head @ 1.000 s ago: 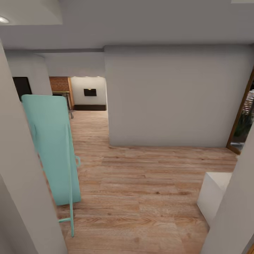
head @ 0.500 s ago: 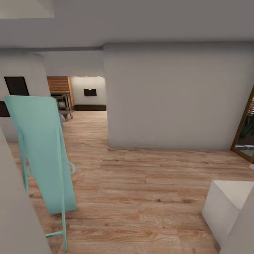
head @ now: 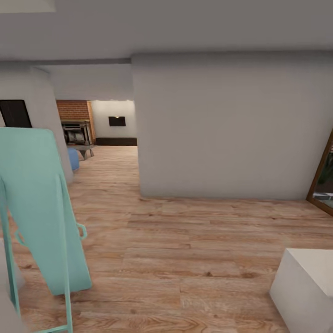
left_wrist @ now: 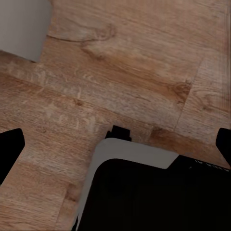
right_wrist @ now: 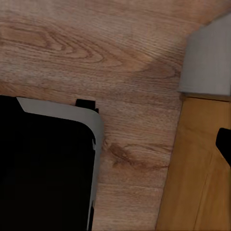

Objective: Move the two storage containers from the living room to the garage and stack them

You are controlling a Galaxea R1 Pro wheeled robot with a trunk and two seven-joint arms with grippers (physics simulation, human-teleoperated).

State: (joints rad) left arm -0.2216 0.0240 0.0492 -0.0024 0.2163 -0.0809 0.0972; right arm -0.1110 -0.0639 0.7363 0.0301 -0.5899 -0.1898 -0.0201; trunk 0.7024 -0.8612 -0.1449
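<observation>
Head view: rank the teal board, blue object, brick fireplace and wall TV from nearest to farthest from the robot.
1. teal board: close, left.
2. blue object: left, beside the pillar.
3. brick fireplace: left, far room.
4. wall TV: back wall.

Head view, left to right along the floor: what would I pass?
Mint-green standing frame → blue object by the brick fireplace → big grey wall block → white box, wood-framed doorway.

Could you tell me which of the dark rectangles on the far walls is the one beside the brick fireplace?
The small black TV on the pale far wall, right of the brick fireplace; the other dark panel sits nearer, at the left edge.
</observation>
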